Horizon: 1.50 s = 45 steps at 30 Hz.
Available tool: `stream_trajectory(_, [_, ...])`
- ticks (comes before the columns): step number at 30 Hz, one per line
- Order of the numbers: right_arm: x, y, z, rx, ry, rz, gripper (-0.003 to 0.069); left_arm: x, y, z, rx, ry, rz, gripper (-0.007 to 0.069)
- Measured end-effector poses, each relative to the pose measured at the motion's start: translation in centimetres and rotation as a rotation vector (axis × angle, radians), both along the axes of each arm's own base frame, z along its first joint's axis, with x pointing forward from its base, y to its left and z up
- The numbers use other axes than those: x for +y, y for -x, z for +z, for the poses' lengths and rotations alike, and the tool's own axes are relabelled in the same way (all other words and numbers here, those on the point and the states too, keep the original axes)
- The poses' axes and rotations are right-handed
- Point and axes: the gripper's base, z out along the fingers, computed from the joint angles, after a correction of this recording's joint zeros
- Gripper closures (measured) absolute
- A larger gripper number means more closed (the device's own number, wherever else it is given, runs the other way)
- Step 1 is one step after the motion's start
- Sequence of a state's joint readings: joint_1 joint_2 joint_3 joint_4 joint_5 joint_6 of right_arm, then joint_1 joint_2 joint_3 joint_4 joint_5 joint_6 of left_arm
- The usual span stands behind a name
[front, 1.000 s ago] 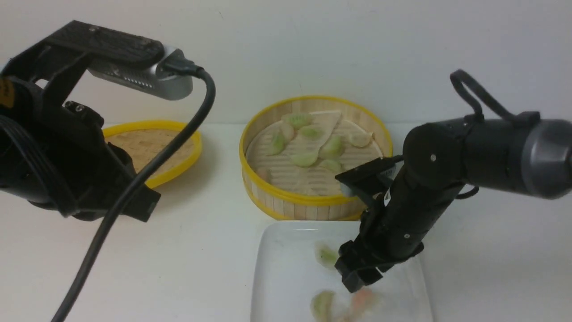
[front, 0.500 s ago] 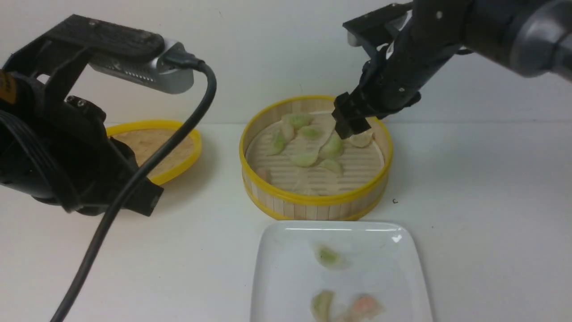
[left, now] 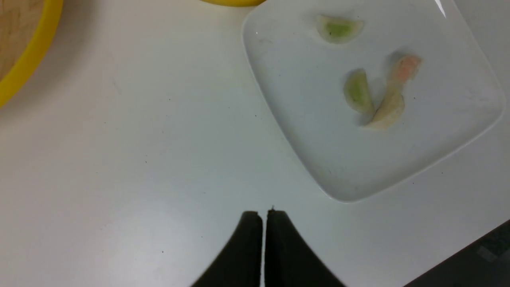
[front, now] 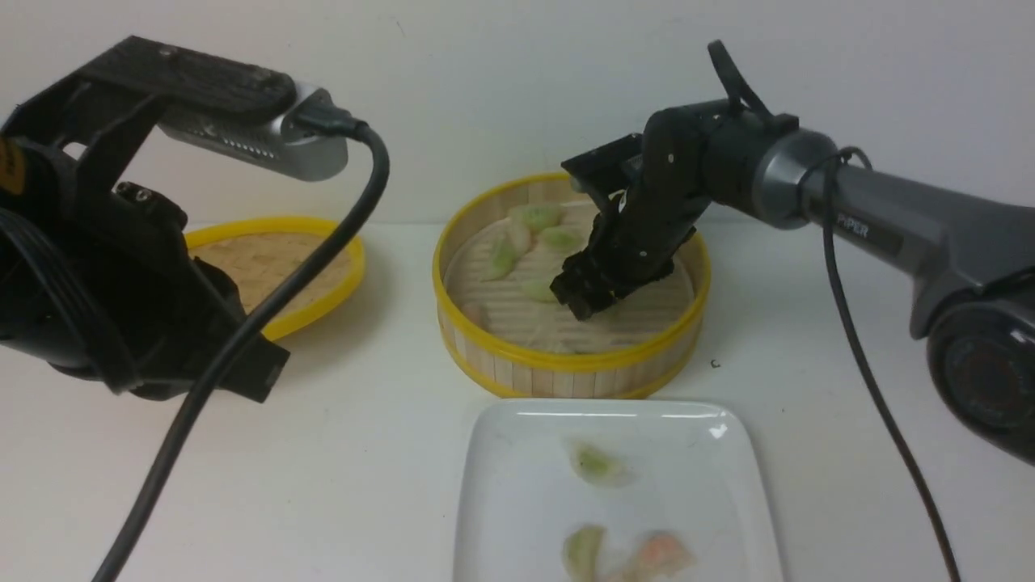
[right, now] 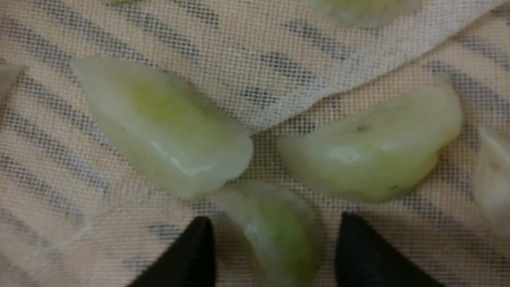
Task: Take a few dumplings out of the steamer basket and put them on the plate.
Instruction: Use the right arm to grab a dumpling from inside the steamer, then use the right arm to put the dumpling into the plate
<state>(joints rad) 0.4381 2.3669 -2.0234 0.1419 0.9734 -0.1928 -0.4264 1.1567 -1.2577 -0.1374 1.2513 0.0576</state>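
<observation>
The right jaws (right: 277,247) straddle a green dumpling (right: 283,235), gaps either side.

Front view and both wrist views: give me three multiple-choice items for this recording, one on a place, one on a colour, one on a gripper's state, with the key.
1. Where are the fingertips of the right gripper?
A) Over the shallow lid
B) Inside the steamer basket
C) Behind the steamer basket

2. What colour is the filling of the dumpling on the plate nearest the steamer basket?
A) Green
B) Purple
C) Black

3. How is the left gripper?
A) Wide open
B) Shut on a dumpling
C) Shut, holding nothing

1: B, the front view shows them down within its rim.
2: A, its middle shows green in the front and left wrist views.
3: C, the left wrist view shows the fingers together with nothing between them.
</observation>
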Motion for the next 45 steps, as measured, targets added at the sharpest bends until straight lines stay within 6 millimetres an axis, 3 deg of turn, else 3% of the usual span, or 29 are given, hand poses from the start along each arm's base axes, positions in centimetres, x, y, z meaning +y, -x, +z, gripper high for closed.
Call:
stream_trajectory(1, [0.0, 0.0, 0.1, -0.001, -0.003, -0.002, 0.0459, 0.0, 0.0, 0.0, 0.0, 0.0, 0.0, 0.0631])
stream_trajectory(3, [0.1, -0.1, 0.4, 0.001, -0.011, -0.007, 0.0511, 0.0, 0.0, 0.0, -0.001, -0.002, 0.0, 0.0631])
stream_trajectory(6, [0.0, 0.3, 1.6, 0.038, -0.003, -0.012, 0.0493, 0.0, 0.0, 0.0, -0.001, -0.001, 0.0, 0.0631])
stream_trajectory(14, [-1.2, 3.1, 11.2, -0.001, -0.036, -0.013, 0.0493, 0.0, 0.0, 0.0, 0.0, 0.001, 0.0, 0.0631])
stream_trajectory(16, [-1.8, 4.9, 14.7, -0.042, -0.087, -0.016, 0.0493, 0.0, 0.0, 0.0, 0.002, 0.004, -0.001, 0.0631])
stream_trajectory(17, [-1.9, 5.1, 14.8, -0.037, -0.09, -0.016, 0.0493, 0.0, 0.0, 0.0, 0.002, 0.004, -0.001, 0.0631])
stream_trajectory(21, [-3.1, 10.3, 19.0, -0.031, -0.176, 0.007, 0.0493, 0.0, 0.0, 0.0, 0.002, 0.005, -0.001, 0.0631])
stream_trajectory(22, [-4.0, 12.6, 20.4, -0.035, -0.192, 0.014, 0.0493, -0.1, 0.0, 0.0, 0.003, 0.008, -0.002, 0.0631])
stream_trajectory(25, [-5.2, 16.0, 20.3, -0.007, -0.179, 0.031, 0.0493, -0.1, 0.1, 0.0, 0.006, 0.014, -0.003, 0.0631])
stream_trajectory(26, [-5.7, 17.3, 19.5, 0.02, -0.176, 0.032, 0.0493, -0.2, 0.1, 0.0, 0.008, 0.018, -0.004, 0.0631])
stream_trajectory(29, [-6.2, 18.9, 16.7, 0.064, -0.171, 0.019, 0.0493, -0.2, 0.1, 0.0, 0.012, 0.025, -0.005, 0.0631])
stream_trajectory(30, [-6.2, 19.3, 14.9, 0.091, -0.162, 0.01, 0.0493, -0.2, 0.1, 0.0, 0.013, 0.027, -0.006, 0.0631])
stream_trajectory(32, [-6.0, 19.5, 12.7, 0.101, -0.161, -0.004, 0.0493, -0.2, 0.1, 0.0, 0.013, 0.027, -0.006, 0.0631])
stream_trajectory(36, [-5.4, 19.3, 6.5, 0.149, -0.115, -0.024, 0.0493, -0.3, 0.1, 0.0, 0.015, 0.031, -0.007, 0.0631])
stream_trajectory(37, [-5.4, 19.3, 6.5, 0.146, -0.117, -0.025, 0.0493, -0.3, 0.1, 0.0, 0.015, 0.031, -0.007, 0.0631])
stream_trajectory(38, [-5.1, 18.6, 4.9, 0.157, -0.106, -0.033, 0.0483, -0.3, 0.1, 0.0, 0.015, 0.031, -0.007, 0.0631])
stream_trajectory(41, [-4.7, 17.7, 2.6, 0.179, -0.092, -0.051, 0.0438, -0.3, 0.1, 0.0, 0.016, 0.033, -0.007, 0.0631])
stream_trajectory(45, [-4.4, 17.2, 0.6, 0.216, -0.069, -0.058, 0.0315, -0.3, 0.2, 0.1, 0.018, 0.038, -0.008, 0.0631])
